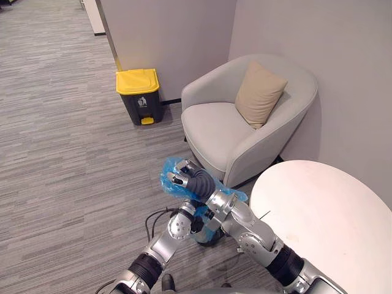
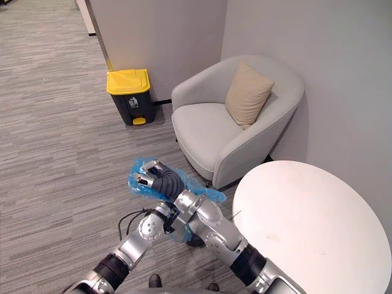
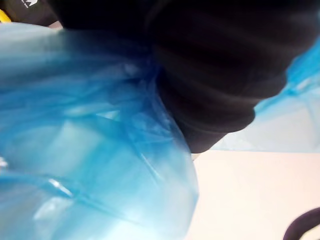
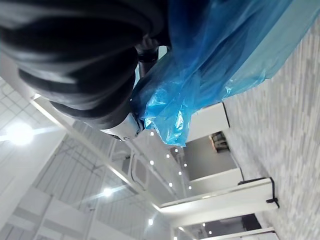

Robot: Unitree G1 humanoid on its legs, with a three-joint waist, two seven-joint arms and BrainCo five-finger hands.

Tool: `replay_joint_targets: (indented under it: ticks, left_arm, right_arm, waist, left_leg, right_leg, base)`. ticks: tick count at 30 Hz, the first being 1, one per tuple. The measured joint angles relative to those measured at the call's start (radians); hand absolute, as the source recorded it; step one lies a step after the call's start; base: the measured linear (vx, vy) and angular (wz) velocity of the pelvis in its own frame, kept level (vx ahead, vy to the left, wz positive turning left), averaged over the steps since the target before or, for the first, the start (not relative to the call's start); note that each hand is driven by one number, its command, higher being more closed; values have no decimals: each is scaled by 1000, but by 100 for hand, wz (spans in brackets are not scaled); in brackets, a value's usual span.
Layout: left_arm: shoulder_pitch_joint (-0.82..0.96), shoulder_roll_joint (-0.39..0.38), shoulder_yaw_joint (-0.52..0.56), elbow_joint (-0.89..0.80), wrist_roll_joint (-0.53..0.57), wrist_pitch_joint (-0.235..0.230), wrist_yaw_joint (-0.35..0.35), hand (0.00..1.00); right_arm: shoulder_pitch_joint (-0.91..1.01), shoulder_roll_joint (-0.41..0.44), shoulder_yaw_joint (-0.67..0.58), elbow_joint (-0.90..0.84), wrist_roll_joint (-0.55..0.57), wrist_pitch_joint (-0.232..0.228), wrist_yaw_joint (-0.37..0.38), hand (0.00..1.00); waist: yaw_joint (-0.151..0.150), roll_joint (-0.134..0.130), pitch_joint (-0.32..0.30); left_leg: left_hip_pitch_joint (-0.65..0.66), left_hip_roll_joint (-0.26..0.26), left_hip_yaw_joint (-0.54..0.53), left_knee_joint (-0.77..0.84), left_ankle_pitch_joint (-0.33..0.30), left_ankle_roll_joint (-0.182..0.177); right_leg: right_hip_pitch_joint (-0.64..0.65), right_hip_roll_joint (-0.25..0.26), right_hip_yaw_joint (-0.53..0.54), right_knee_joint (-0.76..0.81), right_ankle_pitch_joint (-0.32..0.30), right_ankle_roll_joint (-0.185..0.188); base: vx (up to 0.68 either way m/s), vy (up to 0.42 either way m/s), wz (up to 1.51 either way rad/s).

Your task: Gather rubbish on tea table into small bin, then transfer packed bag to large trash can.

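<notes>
On the grey carpet between the round white tea table (image 1: 324,220) and a pale armchair (image 1: 214,125), my right hand (image 1: 187,180) is raised with its fingers curled tight around a bunched handful of the blue plastic bag (image 1: 171,171). The rest of the bag trails down beneath my forearm towards a dark rounded shape on the floor, which I take to be the small bin (image 1: 211,241). My left arm reaches in low from the left, under the right one. My left hand (image 3: 215,75) is pressed close against the blue plastic, and I cannot tell whether its fingers are apart or closed.

The table top looks bare, so I judge the gathering of rubbish to be finished. The bag is already out of the small bin, gripped at its upper part. I cannot see what it contains.

What is left is the transfer. The large trash can (image 1: 139,96), dark with a yellow lid, stands against the far wall, well apart from me across open carpet. Its lid is down. A tan cushion (image 1: 260,92) leans in the armchair.
</notes>
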State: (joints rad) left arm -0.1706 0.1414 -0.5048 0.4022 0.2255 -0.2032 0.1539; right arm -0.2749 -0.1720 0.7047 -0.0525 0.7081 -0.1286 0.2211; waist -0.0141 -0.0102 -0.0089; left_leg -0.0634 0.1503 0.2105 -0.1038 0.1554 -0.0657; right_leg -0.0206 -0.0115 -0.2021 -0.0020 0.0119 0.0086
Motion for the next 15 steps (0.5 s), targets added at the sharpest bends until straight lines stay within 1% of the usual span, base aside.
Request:
replay_joint_targets:
  ticks: [2, 3, 5, 7, 8, 10, 12, 14, 15]
  left_arm:
    - [5, -1, 9, 0, -12, 0, 0, 100]
    - [9, -3, 16, -1, -22, 0, 0, 100]
    - [34, -22, 60, -3, -36, 0, 1, 100]
    - [49, -27, 85, -3, -40, 0, 2, 100]
    - [60, -25, 101, -7, -57, 1, 2, 100]
    - [79, -26, 127, -22, -60, 1, 5, 100]
    - [88, -27, 136, -37, -66, 1, 5, 100]
    - [109, -34, 172, -60, -68, 0, 11, 100]
    - [112, -35, 177, -60, -69, 0, 14, 100]
  right_arm:
    - [3, 0, -2, 0, -36, -2, 0, 0]
    - [10, 1, -6, 0, -71, -7, 1, 0]
    - [41, 8, -33, 0, -153, -23, 0, 0]
    - [61, 9, -59, 0, -197, -25, -1, 0]
    - [79, 9, -81, 0, -256, -35, -4, 0]
    - [100, 8, -102, 0, -324, -58, -8, 0]
    - [117, 7, -119, 0, -370, -65, -22, 0]
    - [138, 5, -141, 0, -470, -75, -45, 0]
    - [144, 5, -150, 0, -496, -81, -49, 0]
  waist:
    - [0, 0, 0]
    - [0, 0, 0]
    - [0, 0, 0]
    - [1, 0, 0]
    - [0, 0, 0]
    - [0, 0, 0]
    - [1, 0, 0]
    - [1, -1, 1]
    - [1, -1, 1]
  left_leg:
    - [0, 1, 0, 0, 0, 0]
    - [0, 1, 0, 0, 0, 0]
    - [0, 3, 0, 0, -1, -1]
    - [-1, 4, 0, 0, -1, -1]
    - [-1, 4, 0, 0, -1, -1]
    - [-1, 5, 0, 0, -1, -2]
    - [-1, 5, 0, 0, -2, -2]
    - [-1, 5, 0, 0, -2, -2]
    - [-1, 5, 0, 0, -2, -2]
  right_leg:
    - [0, 0, 0, 0, 0, 0]
    - [0, 0, 0, 0, 0, 0]
    - [0, 1, 0, 0, 0, 0]
    - [-1, 1, 0, 0, -1, 1]
    - [-1, 1, 0, 0, -1, 1]
    - [-1, 0, 0, 0, -1, 1]
    - [-1, 0, 0, 0, -1, 2]
    - [-1, 0, 0, 0, -2, 2]
    - [-1, 0, 0, 0, -2, 3]
  base:
    - [0, 0, 0]
    - [0, 0, 0]
    - [0, 0, 0]
    - [0, 0, 0]
    - [0, 0, 0]
    - [0, 0, 0]
    - [0, 0, 0]
    - [0, 0, 0]
    - [0, 0, 0]
